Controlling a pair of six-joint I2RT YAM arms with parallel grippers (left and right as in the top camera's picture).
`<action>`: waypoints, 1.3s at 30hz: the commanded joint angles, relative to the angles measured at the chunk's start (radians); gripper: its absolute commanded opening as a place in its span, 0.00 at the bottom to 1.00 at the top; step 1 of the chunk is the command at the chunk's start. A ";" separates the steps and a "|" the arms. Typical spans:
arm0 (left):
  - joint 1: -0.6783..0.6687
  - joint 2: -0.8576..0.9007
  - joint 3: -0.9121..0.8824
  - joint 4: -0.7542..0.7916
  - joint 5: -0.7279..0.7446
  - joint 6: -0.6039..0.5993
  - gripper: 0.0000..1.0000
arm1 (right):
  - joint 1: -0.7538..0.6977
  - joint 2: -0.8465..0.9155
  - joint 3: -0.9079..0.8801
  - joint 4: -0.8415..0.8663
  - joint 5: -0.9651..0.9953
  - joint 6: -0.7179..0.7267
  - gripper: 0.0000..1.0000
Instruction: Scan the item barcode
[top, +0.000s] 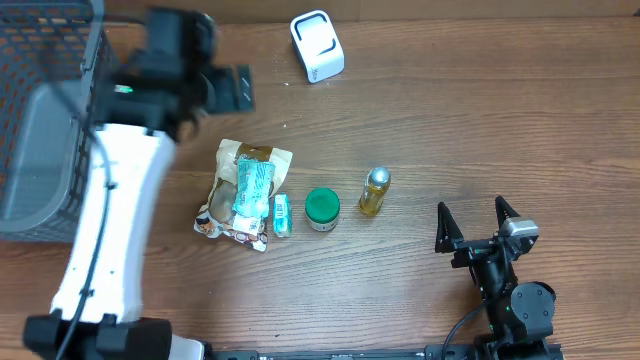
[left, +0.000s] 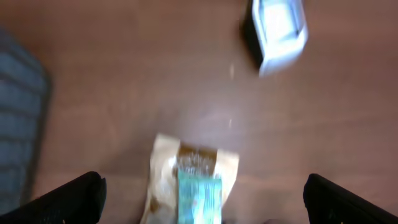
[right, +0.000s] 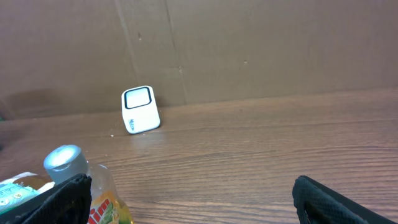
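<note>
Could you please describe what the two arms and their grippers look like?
The left arm has a white shell with a black cable along it and a black wrist with a green light. The right arm is black with a silver-grey block at its wrist. The left gripper and right gripper have black fingers.

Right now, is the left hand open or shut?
Open. The left hand has its fingers wide apart at the wrist view's lower corners, nothing gripped between them.

Overhead looks straight down on the bench (top: 450, 120); left wrist faces down, right wrist low, facing far; all share the white scanner (top: 317, 45)
</note>
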 joint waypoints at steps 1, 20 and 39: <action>0.089 0.003 0.113 -0.014 0.119 0.036 1.00 | -0.004 -0.005 -0.010 0.005 -0.006 -0.007 1.00; 0.347 0.003 0.198 -0.078 0.112 0.029 1.00 | -0.004 -0.005 -0.010 0.005 -0.006 -0.007 1.00; 0.346 0.003 0.198 -0.078 0.113 0.029 1.00 | -0.004 -0.005 -0.010 0.005 -0.006 -0.007 1.00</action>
